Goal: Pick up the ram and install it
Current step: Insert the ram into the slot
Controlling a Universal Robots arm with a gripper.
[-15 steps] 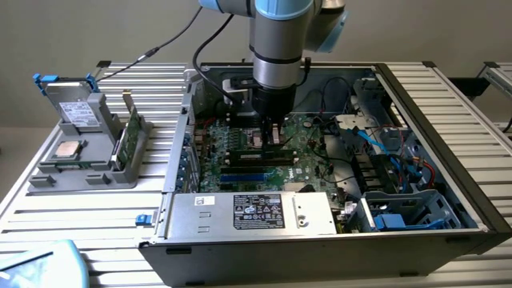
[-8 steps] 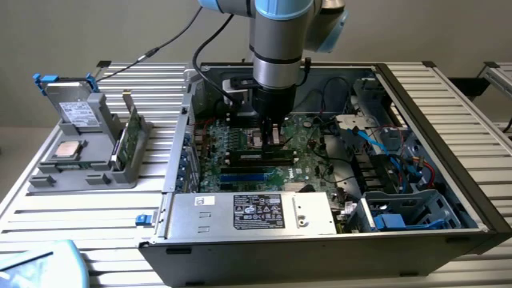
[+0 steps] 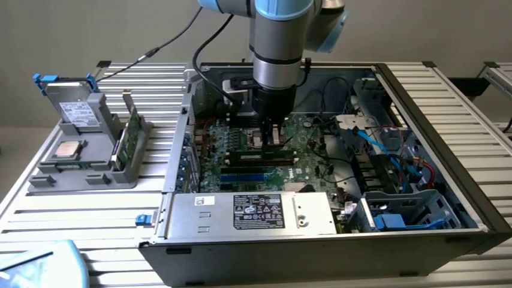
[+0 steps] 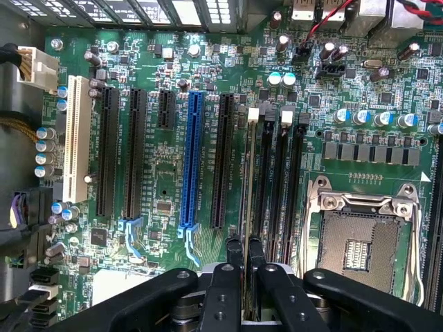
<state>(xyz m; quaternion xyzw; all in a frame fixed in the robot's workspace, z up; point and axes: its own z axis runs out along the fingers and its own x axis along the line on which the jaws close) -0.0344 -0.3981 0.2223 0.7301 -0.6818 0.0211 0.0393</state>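
Hand of the robot arm, closed to a narrow gap, pinches the ram, which shows edge-on as a thin strip between the fingers. It is down at one of the black memory slots of the motherboard. In the exterior view the hand reaches down into the open computer case.

The stick looks light, stiff and thin, and probably fragile at its chips and contact edge. It is best held by its flat faces near the upper edge, as it is here, and kept square to the slot.

From the exterior view's left, a slatted metal table carries a grey holder. This keeps a silver drive, a square processor chip and an upright green board. The case lies on its side at centre, with the power supply along its near wall. Blue cables crowd the case towards the exterior view's right. A plain beige wall stands behind.
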